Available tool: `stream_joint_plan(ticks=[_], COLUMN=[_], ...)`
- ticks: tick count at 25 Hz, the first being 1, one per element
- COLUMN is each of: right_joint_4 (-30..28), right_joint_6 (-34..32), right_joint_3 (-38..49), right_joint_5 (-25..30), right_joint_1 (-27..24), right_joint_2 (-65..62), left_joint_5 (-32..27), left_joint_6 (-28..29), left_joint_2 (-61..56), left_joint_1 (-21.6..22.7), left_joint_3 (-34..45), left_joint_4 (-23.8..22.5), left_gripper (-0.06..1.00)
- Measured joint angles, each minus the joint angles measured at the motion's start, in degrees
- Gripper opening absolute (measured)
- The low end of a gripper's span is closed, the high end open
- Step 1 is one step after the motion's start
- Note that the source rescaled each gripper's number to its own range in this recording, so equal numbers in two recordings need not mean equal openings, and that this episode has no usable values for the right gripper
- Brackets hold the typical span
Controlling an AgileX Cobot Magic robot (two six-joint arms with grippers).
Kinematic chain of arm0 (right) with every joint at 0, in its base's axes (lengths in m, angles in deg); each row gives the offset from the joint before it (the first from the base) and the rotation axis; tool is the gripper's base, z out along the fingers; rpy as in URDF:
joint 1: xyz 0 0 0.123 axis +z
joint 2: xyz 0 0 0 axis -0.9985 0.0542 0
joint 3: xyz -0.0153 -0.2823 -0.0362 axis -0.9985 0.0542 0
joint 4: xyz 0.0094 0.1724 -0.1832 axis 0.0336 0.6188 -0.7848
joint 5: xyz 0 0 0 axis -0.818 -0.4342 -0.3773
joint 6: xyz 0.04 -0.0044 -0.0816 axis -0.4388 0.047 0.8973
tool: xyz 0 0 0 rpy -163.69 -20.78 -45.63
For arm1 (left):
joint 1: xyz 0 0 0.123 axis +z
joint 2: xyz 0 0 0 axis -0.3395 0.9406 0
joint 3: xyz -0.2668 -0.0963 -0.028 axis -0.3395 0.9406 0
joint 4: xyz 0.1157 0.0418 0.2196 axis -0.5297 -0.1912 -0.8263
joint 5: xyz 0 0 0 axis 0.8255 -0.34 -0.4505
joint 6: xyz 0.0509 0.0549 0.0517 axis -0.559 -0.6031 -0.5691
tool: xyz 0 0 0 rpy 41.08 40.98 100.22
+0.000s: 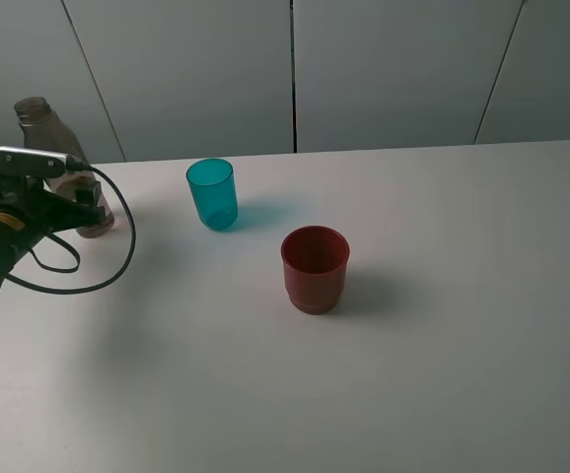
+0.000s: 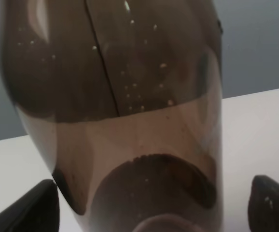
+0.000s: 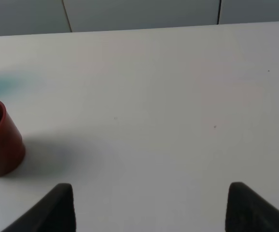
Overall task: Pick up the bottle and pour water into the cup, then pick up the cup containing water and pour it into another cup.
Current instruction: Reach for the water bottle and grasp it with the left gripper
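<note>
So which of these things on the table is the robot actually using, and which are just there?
For the job: the brown bottle, the teal cup to be filled from it, the red cup that gets the water last.
Just there: the white table, the grey wall panels, the arm's black cable.

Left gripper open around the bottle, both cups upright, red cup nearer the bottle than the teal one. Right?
Not quite. The teal cup is the one nearer the bottle; the red cup stands farther off, as the exterior high view shows. The rest holds: the left gripper is open around the bottle, both cups upright.
</note>
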Motion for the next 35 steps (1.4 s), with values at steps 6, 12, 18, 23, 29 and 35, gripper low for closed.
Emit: stream_joint_plan(ticks=[6, 12, 18, 23, 29, 35], right_joint_4=[0.00, 0.00, 0.00, 0.00, 0.00, 0.00], right_joint_6=[0.00, 0.00, 0.00, 0.00, 0.00, 0.00], right_joint_3=[0.00, 0.00, 0.00, 0.00, 0.00, 0.00], right_joint_5=[0.00, 0.00, 0.00, 0.00, 0.00, 0.00], right_joint_1=[0.00, 0.00, 0.00, 0.00, 0.00, 0.00], right_joint_2=[0.00, 0.00, 0.00, 0.00, 0.00, 0.00], left_joint_5=[0.09, 0.21, 0.11, 0.21, 0.21, 0.21], left_joint_6=[-0.38, -0.38, -1.71, -1.81, -1.81, -2.15], left_joint_2=[3.18, 5.84, 6.46, 6.60, 7.58, 7.58], left_joint_1=[0.00, 0.00, 0.00, 0.00, 0.00, -0.14], left_joint_3=[-3.80, -7.26, -10.14, -10.56, -10.56, -10.69], left_joint_4=[0.10, 0.10, -0.02, -0.14, -1.31, -1.87], left_gripper=[0.99, 0.99, 0.99, 0.99, 0.77, 0.02])
